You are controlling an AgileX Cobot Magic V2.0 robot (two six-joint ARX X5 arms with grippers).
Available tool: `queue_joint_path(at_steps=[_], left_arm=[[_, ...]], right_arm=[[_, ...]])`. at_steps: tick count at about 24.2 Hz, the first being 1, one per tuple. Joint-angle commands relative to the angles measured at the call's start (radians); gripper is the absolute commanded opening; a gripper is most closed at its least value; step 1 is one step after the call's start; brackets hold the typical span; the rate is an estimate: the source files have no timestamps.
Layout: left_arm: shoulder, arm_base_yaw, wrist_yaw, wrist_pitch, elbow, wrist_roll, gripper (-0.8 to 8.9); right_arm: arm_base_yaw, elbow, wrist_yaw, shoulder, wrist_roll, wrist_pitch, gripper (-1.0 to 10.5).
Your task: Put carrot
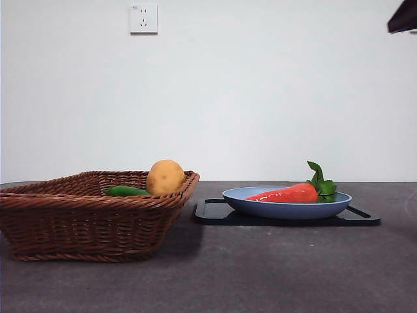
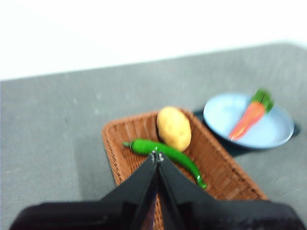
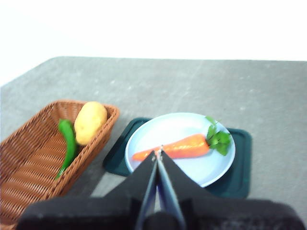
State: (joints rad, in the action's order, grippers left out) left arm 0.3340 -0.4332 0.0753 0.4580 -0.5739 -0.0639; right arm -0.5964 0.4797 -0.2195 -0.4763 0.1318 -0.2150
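Two end effectors, left (image 2: 157,156) and right (image 3: 157,152), show you jaws pressed together, empty. Carrot (image 1: 287,193) lies on the blue plate (image 1: 260,207), beside the wicker basket (image 1: 85,222).

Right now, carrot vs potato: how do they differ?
Colour: the carrot is glossy orange-red with green leaves; the potato is plain tan.
Shape: the carrot is long and tapered; the potato is rounded.
Place: the carrot lies on the blue plate; the potato sits in the wicker basket beside a green pepper.
Shared: neither is held; both grippers are shut and clear of them.
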Motion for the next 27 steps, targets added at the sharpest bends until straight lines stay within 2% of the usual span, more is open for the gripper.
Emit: queue_joint_path(at_steps=[1,4,19,20,23,24,27], left_arm=[[-0.092,-0.007,-0.006,0.032,-0.003,-0.029,0.06],[-0.11,-0.006,-0.002,0.084,-0.003,-0.067,0.08],[-0.108,-0.009,-0.002,0.089,-0.002,-0.068,0.08],[-0.113,-0.003,0.0,0.091,-0.003,-0.062,0.08],[-0.148,0.054,0.028,0.104,0.0,0.072,0.08],[-0.164,0.087,0.028,0.103,0.006,0.094,0.08],[-0.225,0.207,0.027,0.063,0.053,0.095,0.08]], right_arm=[[-0.007,0.005,-0.055,0.002,0.01,0.021,0.0],[-0.007,0.005,-0.13,0.0,0.011,0.022,0.0],[-0.006,0.005,-0.128,-0.001,0.01,0.025,0.0],[-0.006,0.005,-0.128,-0.001,0.01,0.025,0.0],[-0.006,0.005,-0.127,-0.001,0.01,0.025,0.0],[-0.006,0.005,-0.127,-0.002,0.01,0.025,0.0],[-0.006,0.005,-0.128,-0.001,0.009,0.026,0.0]])
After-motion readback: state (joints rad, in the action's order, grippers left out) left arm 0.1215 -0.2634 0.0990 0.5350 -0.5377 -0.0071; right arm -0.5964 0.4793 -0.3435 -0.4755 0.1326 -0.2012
